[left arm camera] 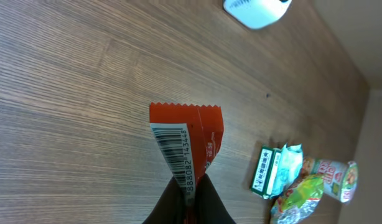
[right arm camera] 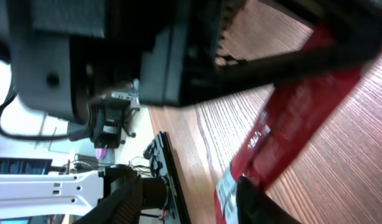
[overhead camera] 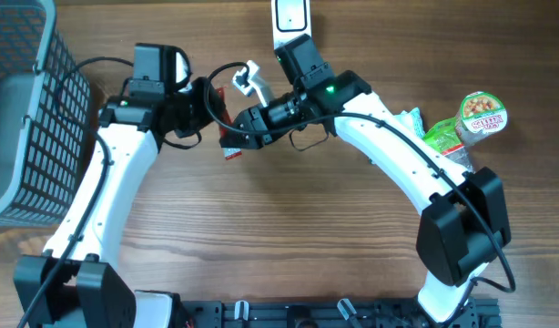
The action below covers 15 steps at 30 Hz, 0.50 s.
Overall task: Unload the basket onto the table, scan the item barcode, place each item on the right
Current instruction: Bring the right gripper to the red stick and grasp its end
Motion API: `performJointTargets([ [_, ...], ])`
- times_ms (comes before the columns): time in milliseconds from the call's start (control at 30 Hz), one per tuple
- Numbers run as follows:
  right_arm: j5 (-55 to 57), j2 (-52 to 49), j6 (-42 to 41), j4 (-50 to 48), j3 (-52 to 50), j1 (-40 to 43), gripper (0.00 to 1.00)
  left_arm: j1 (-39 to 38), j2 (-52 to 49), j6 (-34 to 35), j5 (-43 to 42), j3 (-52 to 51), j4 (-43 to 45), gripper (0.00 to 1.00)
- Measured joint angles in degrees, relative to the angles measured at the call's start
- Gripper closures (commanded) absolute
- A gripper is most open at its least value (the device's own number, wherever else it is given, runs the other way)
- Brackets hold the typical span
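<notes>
A red snack packet (overhead camera: 230, 142) hangs over the table between the two arms. In the left wrist view the packet (left arm camera: 192, 132) shows a white barcode label (left arm camera: 177, 152) facing the camera. My left gripper (left arm camera: 190, 188) is shut on the packet's lower end. My right gripper (overhead camera: 238, 128) reaches in from the right; in its wrist view its fingers (right arm camera: 119, 200) stand apart. The packet's label end (right arm camera: 225, 194) sits just inside the right gripper (right arm camera: 188, 204), next to one finger. A white scanner-like device (overhead camera: 289, 16) stands at the far edge.
A grey mesh basket (overhead camera: 34, 109) stands at the left edge. At the right lie a noodle cup (overhead camera: 482, 117), a green bag (overhead camera: 441, 138) and a green-and-white box (left arm camera: 265, 171). The two arms cross close together at the table's middle back.
</notes>
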State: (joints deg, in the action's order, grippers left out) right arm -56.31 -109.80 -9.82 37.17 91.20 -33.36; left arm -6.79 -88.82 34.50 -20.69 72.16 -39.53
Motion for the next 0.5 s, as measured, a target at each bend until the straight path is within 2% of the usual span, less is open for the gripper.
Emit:
performJointTargets([
  [67,0.0,0.0,-0.2,0.0,0.0,0.5,0.41,2.2,0.0,-0.2,-1.9,0.0,-0.1,0.96],
  [200,0.0,0.0,-0.9,0.0,0.0,1.4,0.42,4.6,0.0,-0.4,-5.5,0.0,-0.1,0.96],
  [400,0.2,0.0,-2.2,-0.2,0.0,1.0,0.58,4.3,0.0,-0.4,-8.8,0.0,-0.4,0.96],
  [500,0.6,0.0,-2.8,-0.2,0.0,0.6,0.6,4.1,0.0,-0.4,-10.4,0.0,-0.4,0.96],
])
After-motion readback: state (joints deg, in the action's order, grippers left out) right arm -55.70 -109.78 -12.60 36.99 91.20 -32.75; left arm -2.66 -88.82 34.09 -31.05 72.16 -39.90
